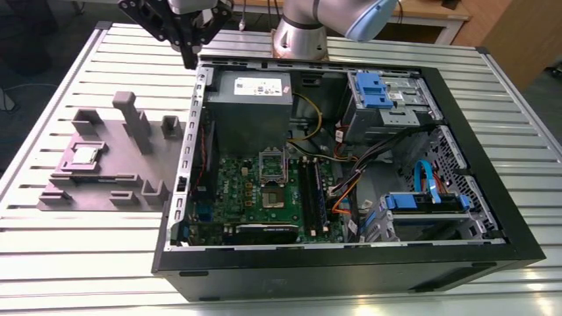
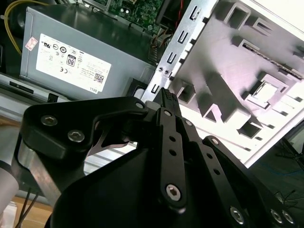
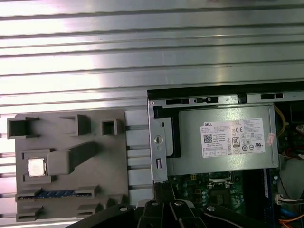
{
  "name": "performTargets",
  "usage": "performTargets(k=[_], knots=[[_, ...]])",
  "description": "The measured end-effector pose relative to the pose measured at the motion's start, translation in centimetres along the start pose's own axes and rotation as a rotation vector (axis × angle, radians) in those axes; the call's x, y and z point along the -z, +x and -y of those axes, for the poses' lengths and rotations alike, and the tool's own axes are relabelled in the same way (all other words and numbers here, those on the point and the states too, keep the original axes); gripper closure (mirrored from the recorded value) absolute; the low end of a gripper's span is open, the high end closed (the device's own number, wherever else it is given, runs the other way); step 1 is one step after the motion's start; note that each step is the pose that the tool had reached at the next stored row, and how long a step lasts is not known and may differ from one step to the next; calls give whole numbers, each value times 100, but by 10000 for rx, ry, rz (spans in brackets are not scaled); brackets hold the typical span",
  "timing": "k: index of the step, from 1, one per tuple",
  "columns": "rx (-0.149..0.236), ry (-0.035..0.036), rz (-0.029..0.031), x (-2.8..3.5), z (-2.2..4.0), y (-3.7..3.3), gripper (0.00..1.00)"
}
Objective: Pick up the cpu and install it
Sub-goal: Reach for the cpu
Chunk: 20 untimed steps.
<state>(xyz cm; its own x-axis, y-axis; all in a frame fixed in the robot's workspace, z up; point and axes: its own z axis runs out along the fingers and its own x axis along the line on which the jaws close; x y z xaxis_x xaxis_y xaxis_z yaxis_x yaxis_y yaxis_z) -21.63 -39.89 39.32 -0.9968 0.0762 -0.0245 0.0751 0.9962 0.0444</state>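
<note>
Gripper (image 2: 166, 95), jaws together and empty, beside a corner of the open computer case (image 1: 351, 270); cpu (image 3: 36, 167) seated in grey fixture (image 3: 111, 166), well apart.

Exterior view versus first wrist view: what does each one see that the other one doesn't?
Exterior view extras: the blue drive brackets deep in the computer case, plus the robot arm. First wrist view extra: a blue strip slotted in the grey holder. Both show the cpu resting in that holder, and the labelled grey box.
</note>
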Motion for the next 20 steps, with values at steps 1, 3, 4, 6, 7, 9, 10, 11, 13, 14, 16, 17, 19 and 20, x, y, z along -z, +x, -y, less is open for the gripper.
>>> performTargets(k=[1,3,4,6,7,9,10,11,13,14,16,17,19,20], knots=[[0,0,-1,1,0,5,89],[0,0,0,1,1,16,89],[0,0,0,1,1,21,89],[0,0,0,1,2,32,89],[-1,0,-1,2,3,38,89],[0,0,0,2,4,50,89],[0,0,0,2,4,55,89],[0,0,0,2,4,61,89],[0,1,-1,3,5,70,89],[0,1,-1,3,5,73,89],[0,0,-1,3,6,82,89],[0,0,0,3,6,86,89],[0,0,-1,3,7,94,89],[0,1,-1,3,7,98,89]])
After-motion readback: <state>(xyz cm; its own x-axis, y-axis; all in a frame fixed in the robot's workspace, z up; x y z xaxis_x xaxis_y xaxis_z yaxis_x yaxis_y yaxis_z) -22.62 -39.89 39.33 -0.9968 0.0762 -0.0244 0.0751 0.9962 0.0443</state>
